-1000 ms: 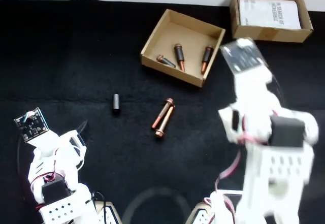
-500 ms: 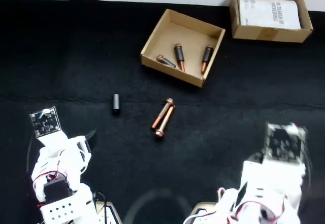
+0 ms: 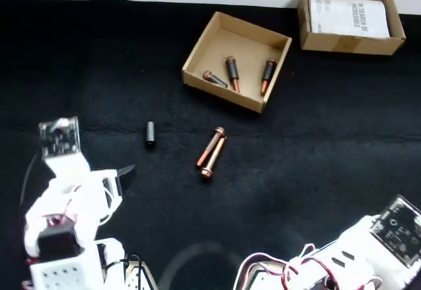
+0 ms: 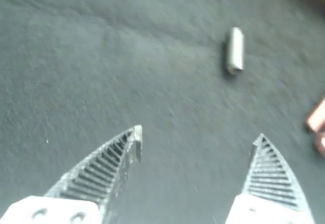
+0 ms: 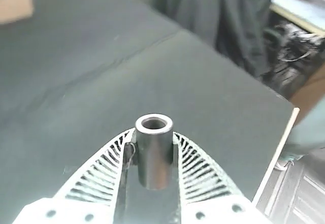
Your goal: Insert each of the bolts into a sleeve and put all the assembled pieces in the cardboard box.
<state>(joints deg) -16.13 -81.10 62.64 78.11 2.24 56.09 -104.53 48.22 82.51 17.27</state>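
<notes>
Right wrist view: tool (image 5: 153, 134) clasps a sleeve (image 5: 154, 158), table edge (image 5: 271, 125) beyond.

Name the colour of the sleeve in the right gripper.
Dark grey: the sleeve, best in right wrist view.

The left pincer (image 4: 199, 132) gapes wide over black cloth (image 4: 101, 56), a sleeve (image 4: 235, 56) lying beyond.

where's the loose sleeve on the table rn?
High view: loose sleeve lies on the black mat, left of the two bare bolts, ahead of the left gripper.
</notes>
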